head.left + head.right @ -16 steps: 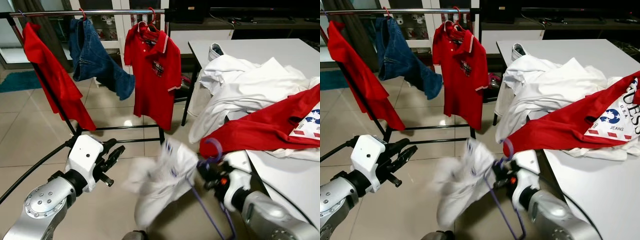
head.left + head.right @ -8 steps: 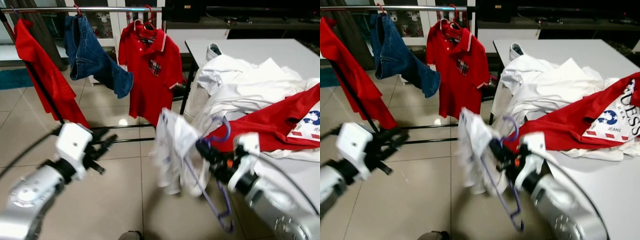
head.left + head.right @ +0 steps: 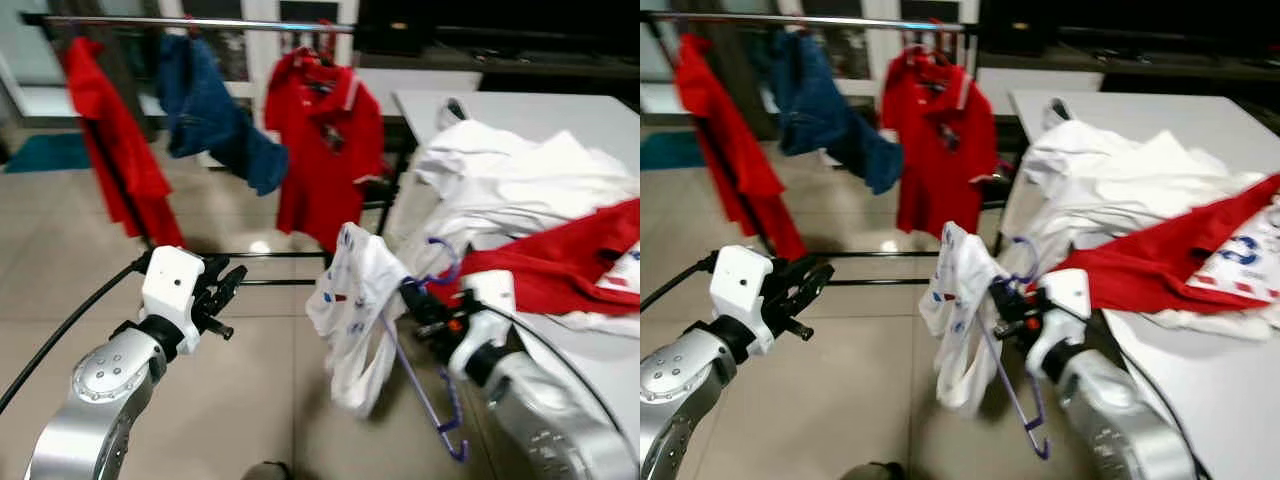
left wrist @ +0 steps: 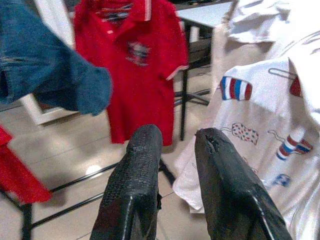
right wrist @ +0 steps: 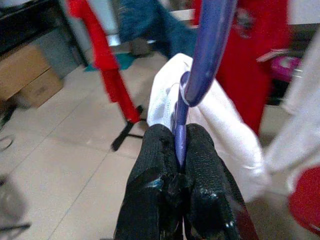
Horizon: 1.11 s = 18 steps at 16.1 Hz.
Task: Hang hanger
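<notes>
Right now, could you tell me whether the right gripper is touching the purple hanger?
Touching: the right wrist view shows the right gripper with both black fingers pressed against the purple hanger.

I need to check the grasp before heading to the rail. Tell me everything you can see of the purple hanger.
The purple hanger is thin, plastic by its look, with a curved hook at top. It hangs tilted, its lower corner pointing toward the floor. The right pincer is shut on its bar near the neck. A white patterned shirt drapes over its other side, hanging loosely. It is held in the air beside the table, away from the rail.
</notes>
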Tool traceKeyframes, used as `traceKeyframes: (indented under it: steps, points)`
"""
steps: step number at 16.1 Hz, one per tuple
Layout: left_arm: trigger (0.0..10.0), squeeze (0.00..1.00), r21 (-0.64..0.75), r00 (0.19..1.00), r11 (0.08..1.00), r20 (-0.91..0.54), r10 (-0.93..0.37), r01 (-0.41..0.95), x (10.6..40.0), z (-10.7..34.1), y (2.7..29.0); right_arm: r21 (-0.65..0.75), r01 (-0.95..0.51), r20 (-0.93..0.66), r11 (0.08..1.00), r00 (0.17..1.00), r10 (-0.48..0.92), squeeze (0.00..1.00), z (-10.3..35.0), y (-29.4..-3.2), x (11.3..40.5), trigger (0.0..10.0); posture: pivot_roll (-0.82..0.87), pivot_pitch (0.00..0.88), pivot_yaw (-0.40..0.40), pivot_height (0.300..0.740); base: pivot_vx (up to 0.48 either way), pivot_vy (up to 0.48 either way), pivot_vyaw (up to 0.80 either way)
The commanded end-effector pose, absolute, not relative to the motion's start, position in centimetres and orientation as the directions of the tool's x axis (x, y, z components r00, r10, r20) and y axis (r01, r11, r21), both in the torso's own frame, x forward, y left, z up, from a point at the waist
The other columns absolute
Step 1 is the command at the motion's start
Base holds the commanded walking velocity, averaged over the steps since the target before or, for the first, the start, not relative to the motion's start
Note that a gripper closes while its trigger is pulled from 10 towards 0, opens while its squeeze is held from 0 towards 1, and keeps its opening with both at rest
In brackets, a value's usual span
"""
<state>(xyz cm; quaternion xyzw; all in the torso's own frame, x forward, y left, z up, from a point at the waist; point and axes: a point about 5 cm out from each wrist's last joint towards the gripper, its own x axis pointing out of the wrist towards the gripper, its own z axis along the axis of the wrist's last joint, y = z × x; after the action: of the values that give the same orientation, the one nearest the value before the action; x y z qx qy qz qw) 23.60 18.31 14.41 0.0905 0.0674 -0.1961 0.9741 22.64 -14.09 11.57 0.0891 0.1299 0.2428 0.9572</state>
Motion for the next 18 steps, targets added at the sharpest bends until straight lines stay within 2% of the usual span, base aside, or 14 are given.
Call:
traceKeyframes:
  steps: [1, 3, 5, 8, 12, 14, 17, 18]
  points:
    - [10.0, 0.00, 0.194, 0.918, 0.900, -0.149, -0.366, 0.390, 24.0, 15.1, 18.3, 0.231, -0.464, -0.147, 0.856, 0.853, 0.502, 0.00, 12.5, -13.8, 23.0, 10.0, 0.17, 0.019, 0.007, 0.740, 0.000, 0.000, 0.80]
    - [10.0, 0.00, 0.212, 0.910, 0.886, -0.152, -0.386, 0.411, 24.2, 15.8, 18.0, 0.258, -0.455, -0.139, 0.852, 0.856, 0.499, 0.00, 12.1, -14.2, 23.7, 10.0, 0.22, 0.017, -0.009, 0.740, 0.000, 0.000, 0.80]
    - [10.0, 0.00, 0.266, 0.895, 0.855, -0.163, -0.416, 0.446, 24.7, 15.8, 17.5, 0.238, -0.459, -0.164, 0.856, 0.850, 0.501, 0.00, 11.7, -14.2, 24.8, 10.0, 0.18, 0.017, -0.029, 0.740, 0.000, 0.000, 0.80]
    - [10.0, 0.00, 0.198, 0.872, 0.853, -0.189, -0.451, 0.483, 25.3, 14.6, 16.3, 0.207, -0.471, -0.187, 0.858, 0.841, 0.507, 0.00, 12.1, -14.0, 25.1, 10.0, 0.13, 0.013, 0.020, 0.740, 0.000, 0.000, 0.80]
    - [10.0, 0.00, 0.182, 0.875, 0.860, -0.190, -0.446, 0.477, 26.6, 14.7, 16.2, 0.231, -0.432, -0.188, 0.872, 0.859, 0.475, 0.00, 12.6, -13.9, 25.0, 10.0, 0.06, 0.009, 0.018, 0.740, 0.000, 0.000, 0.80]
    - [10.0, 0.00, 0.148, 0.877, 0.869, -0.169, -0.449, 0.473, 27.5, 14.4, 15.6, 0.338, -0.349, -0.158, 0.874, 0.894, 0.419, 0.00, 13.3, -13.6, 25.6, 10.0, 0.03, 0.011, -0.010, 0.740, 0.000, 0.000, 0.00]
    - [10.0, 0.00, 0.151, 0.845, 0.837, -0.197, -0.496, 0.526, 26.5, 14.0, 13.4, 0.373, -0.412, -0.118, 0.831, 0.868, 0.483, 0.00, 14.8, -13.0, 26.3, 10.0, 0.09, 0.025, -0.071, 0.740, 0.000, 0.000, 0.00]
    - [10.0, 0.00, 0.155, 0.845, 0.837, -0.205, -0.493, 0.525, 26.2, 13.7, 13.6, 0.376, -0.441, -0.108, 0.815, 0.852, 0.512, 0.00, 15.0, -12.8, 26.4, 10.0, 0.09, 0.026, -0.079, 0.740, 0.000, 0.000, 0.00]
